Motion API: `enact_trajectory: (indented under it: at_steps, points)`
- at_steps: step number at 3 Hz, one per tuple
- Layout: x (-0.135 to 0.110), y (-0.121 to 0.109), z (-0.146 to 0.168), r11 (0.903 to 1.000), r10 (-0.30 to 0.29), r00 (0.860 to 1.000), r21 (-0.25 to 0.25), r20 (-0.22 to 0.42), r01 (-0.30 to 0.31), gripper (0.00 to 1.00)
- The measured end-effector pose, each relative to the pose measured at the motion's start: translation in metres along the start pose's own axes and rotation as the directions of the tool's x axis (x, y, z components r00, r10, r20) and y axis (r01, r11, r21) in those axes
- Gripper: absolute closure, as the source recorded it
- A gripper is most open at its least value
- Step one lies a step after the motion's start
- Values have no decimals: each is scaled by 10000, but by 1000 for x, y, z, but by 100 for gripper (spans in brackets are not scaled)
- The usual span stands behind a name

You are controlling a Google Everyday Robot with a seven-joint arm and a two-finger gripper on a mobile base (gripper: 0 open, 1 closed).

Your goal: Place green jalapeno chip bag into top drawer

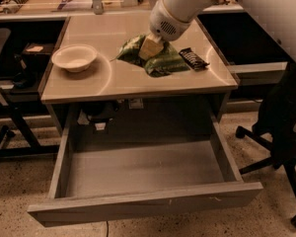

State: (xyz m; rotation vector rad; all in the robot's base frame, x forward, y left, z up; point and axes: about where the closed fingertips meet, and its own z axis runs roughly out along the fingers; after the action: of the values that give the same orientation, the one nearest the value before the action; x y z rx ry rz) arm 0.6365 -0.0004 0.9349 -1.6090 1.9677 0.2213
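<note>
Green jalapeno chip bag (163, 62): crinkly, glossy, flattish, dark patches. It is over the smooth tan desk top (113, 80), just beside a black bar wrapper (193, 58). Gripper (150, 47), pale and blocky, is down on the bag; cannot tell whether it is clamped. Top drawer (143, 204): grey, shallow, pulled out below. Round white bowl (74, 58) well apart. Arm cut off at top edge.

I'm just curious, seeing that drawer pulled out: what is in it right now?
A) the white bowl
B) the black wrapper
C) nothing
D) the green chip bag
C: the drawer shows only its bare grey floor. The bag is over the desk at the gripper, with the bowl and wrapper to either side.
</note>
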Motion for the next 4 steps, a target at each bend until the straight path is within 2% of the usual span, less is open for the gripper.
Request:
enact_trajectory:
  at_steps: [1, 2, 3, 4]
  points:
    - [4, 54, -15, 9966, 819, 9963, -70, 248, -818, 100]
    - [26, 75, 6, 9948, 862, 9958, -524, -306, -877, 100]
    - [26, 75, 6, 9948, 862, 9958, -524, -306, -877, 100]
    - [50, 103, 36, 9804, 1469, 9880, -1257, -482, -1519, 100]
